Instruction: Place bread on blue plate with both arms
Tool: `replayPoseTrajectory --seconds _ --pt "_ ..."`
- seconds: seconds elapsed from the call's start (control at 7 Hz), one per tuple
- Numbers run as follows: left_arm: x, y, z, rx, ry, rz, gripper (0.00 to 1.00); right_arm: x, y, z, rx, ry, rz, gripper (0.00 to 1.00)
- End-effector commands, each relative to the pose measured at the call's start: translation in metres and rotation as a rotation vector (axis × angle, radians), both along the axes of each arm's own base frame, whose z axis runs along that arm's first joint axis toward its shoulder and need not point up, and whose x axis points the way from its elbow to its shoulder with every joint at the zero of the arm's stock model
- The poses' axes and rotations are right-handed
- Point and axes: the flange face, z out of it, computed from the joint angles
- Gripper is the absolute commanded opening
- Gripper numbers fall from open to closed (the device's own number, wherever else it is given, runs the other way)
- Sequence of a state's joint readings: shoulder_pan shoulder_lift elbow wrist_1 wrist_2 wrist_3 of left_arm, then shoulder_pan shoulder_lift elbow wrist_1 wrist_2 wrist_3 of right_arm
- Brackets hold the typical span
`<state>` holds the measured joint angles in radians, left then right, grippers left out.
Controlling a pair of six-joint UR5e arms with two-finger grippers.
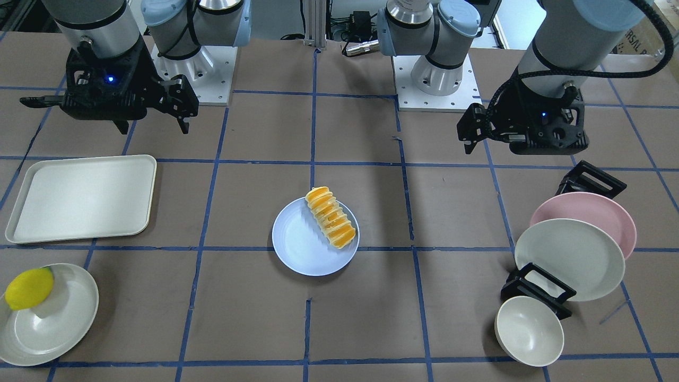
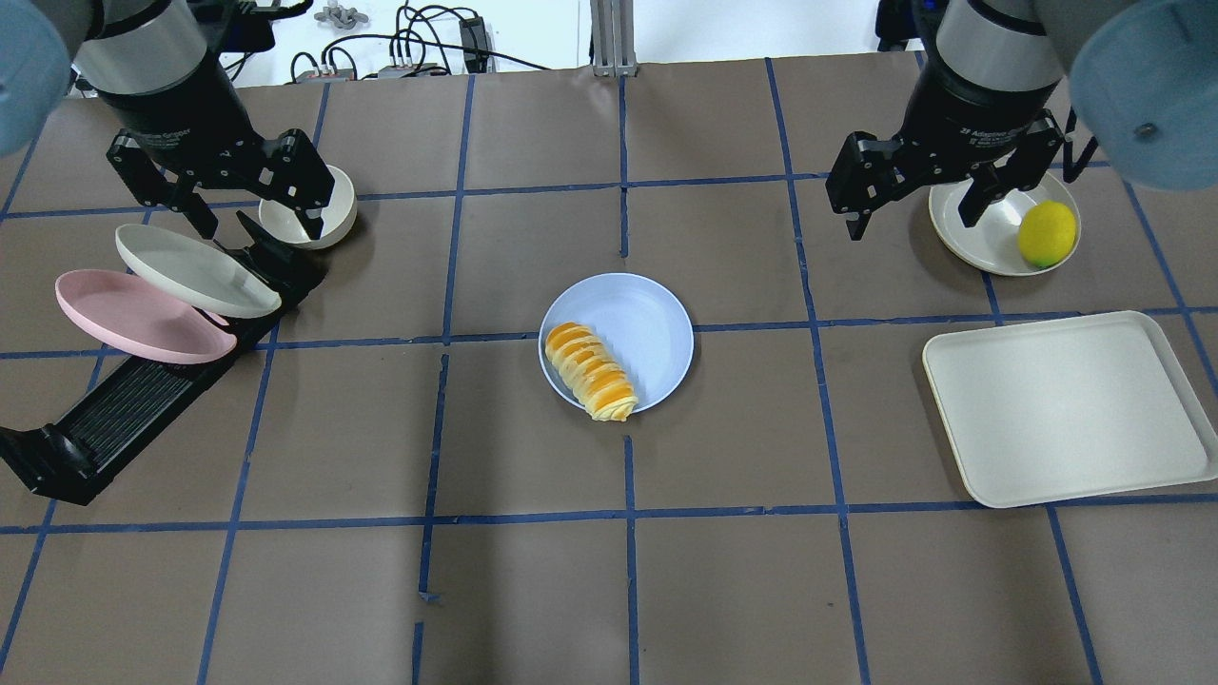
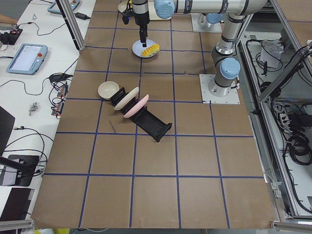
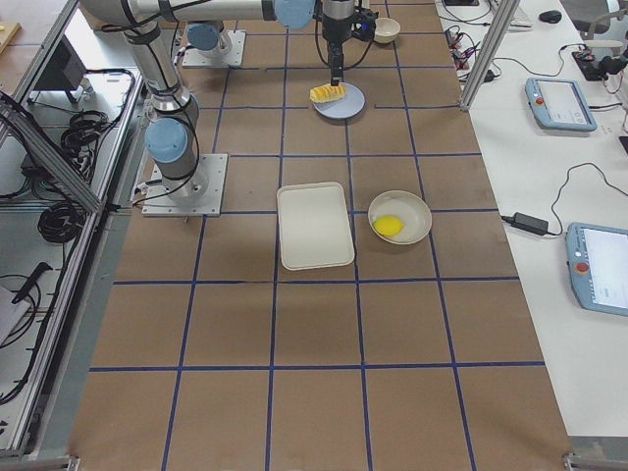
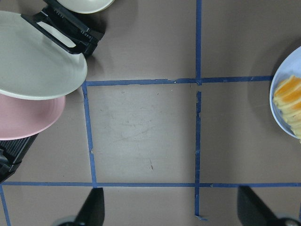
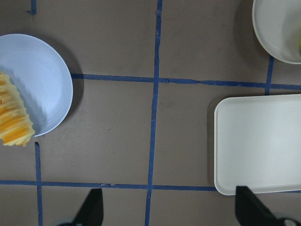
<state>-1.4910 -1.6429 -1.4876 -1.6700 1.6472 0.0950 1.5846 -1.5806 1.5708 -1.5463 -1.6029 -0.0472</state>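
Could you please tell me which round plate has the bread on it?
The blue plate at the table's centre: the bread lies along its edge, and no other plate is blue.

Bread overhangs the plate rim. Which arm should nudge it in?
Left, marginally: the bread lies on the blue plate's half facing the left gripper; the right gripper, also open, would reach across the plate.

- Bread (image 2: 590, 371): striped in orange and pale yellow.
- Blue plate (image 2: 652, 319): plain pale blue-lavender.
- Table (image 2: 533, 590): brown, gridded with blue tape lines.
- Tray (image 2: 1066, 409): plain cream-white.
- Lemon (image 2: 1047, 234): yellow, tinged green at one end; dish (image 2: 980, 243) under it cream-white.
- Rack (image 2: 124, 409): black; pink plate (image 2: 124, 314) and cream plate (image 2: 190, 271) plain; bowl (image 2: 328, 205) cream.
- Left gripper (image 2: 257, 224), right gripper (image 2: 913, 221): black, each marked by a blue light.
- Left arm (image 2: 152, 57), right arm (image 2: 990, 48): grey, capped in light blue.
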Motion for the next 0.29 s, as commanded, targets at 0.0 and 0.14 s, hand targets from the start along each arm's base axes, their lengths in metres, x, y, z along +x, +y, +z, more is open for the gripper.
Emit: replayPoseTrajectory --seconds 0.0,0.14 --pt "-0.0001 -0.0001 -0.0001 -0.001 0.001 0.000 1.00 0.0000 0.0003 0.0004 -0.001 0.000 -0.001 1.00" --pt "0.0000 0.0001 -0.0002 0.001 0.000 0.000 1.00 0.0000 -0.0002 -0.0003 0.001 0.000 -0.001 1.00"
